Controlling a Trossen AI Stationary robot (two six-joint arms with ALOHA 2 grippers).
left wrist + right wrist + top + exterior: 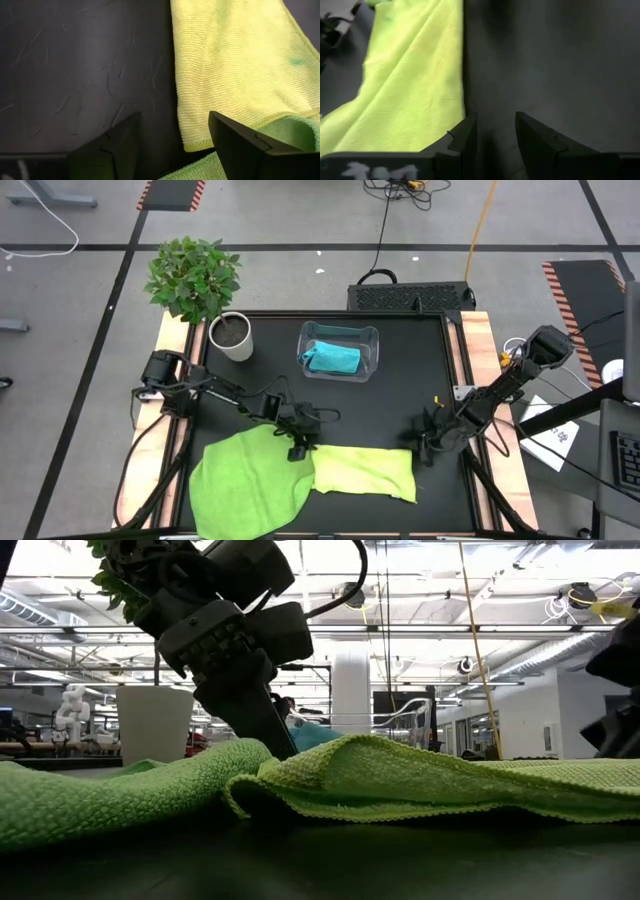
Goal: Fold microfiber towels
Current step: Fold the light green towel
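Left tool (298,448) low over the table (400,380), fingers spread and grasping nothing; it sits right at the seam where the bright green towel (245,485) meets the pale yellow-green towel (365,472), likely lining up on an edge or corner to start a fold. Right tool (428,448) just off the pale towel's far edge, jaws parted, released, over bare table; probably placed to take the opposite side. The green towel lies spread and rumpled, not yet folded; the pale one is already folded in half. Turquoise towel (333,358) well beyond both tools, bunched inside the clear bin (372,338). Count: three towels, one bin, one potted plant (200,290), two tools.
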